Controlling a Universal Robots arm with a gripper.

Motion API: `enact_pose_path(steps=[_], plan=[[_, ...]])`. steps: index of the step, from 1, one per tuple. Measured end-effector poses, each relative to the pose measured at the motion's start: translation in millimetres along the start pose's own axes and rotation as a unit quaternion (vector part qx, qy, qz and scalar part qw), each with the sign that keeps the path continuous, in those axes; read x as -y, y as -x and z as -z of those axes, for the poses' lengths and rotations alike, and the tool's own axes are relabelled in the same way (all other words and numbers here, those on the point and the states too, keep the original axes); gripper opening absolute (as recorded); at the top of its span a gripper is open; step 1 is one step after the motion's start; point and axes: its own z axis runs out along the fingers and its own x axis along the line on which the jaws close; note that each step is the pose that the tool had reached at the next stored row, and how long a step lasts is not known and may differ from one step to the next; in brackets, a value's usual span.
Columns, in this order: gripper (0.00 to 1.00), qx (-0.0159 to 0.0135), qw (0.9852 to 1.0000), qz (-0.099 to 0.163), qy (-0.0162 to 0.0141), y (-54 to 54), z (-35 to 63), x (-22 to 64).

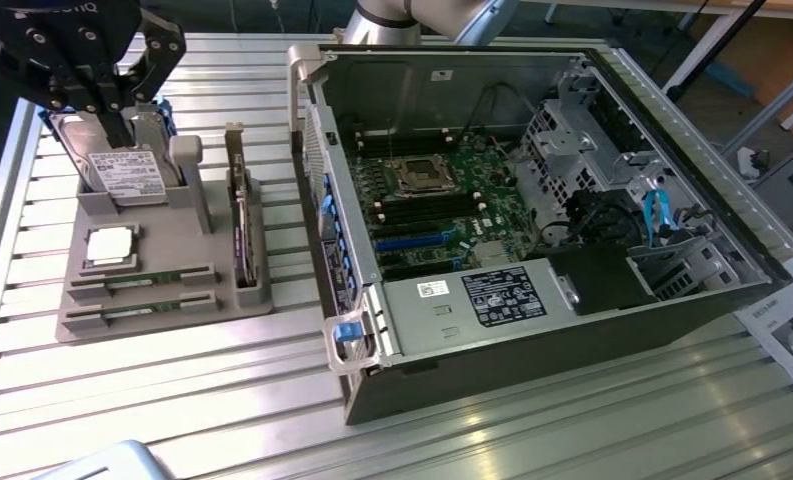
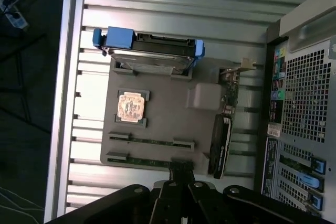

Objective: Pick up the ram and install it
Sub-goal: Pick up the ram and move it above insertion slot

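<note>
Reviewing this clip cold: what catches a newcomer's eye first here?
The open computer case, its motherboard exposed, dominates the exterior view's right. Beside it, on the exterior view's left, a grey holder tray carries a hard drive, a processor chip and two green ram sticks. The black tool, shut, hangs above the tray at upper left.

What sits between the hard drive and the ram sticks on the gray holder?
The square processor chip, lying flat between hard drive and ram sticks; the exterior and wrist views both show it.
</note>
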Motion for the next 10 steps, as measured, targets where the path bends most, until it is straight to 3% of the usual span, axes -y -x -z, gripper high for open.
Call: enact_pose_path(steps=[10], plan=[[0.1,-0.0014,0.9992,0.04,0.001,-0.1,0.0,0.6]])
